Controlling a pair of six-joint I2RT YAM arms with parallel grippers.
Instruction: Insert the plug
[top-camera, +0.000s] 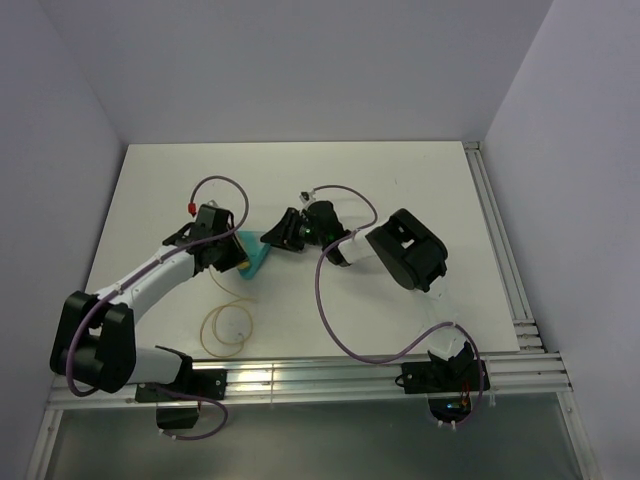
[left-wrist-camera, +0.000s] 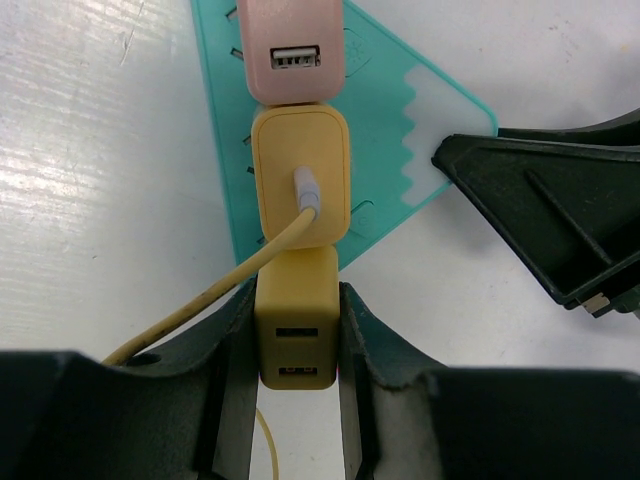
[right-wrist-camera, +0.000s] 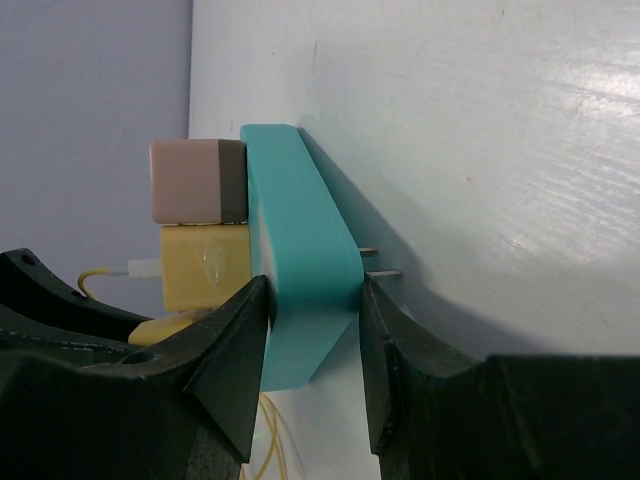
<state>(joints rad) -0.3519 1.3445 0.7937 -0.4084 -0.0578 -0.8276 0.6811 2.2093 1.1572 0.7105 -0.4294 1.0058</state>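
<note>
- Apparently little was left: overhead, the left hand (top-camera: 236, 258) and right hand (top-camera: 281, 234) met at the teal block (top-camera: 257, 255) mid-counter (top-camera: 400, 190).
- From the left wrist, the plug (left-wrist-camera: 300, 160) sat flat on the block with its cable (left-wrist-camera: 190, 303) attached. It lay just beyond the left hand, which was clenched on a second yellow adapter (left-wrist-camera: 297, 325) touching the plug. A pink adapter (left-wrist-camera: 290, 45) lay past it.
- From the right wrist, the right hand was grasping the block by its faces. Prongs (right-wrist-camera: 382, 271) poked out behind, so I judged the plug seated, with only release to do.
</note>
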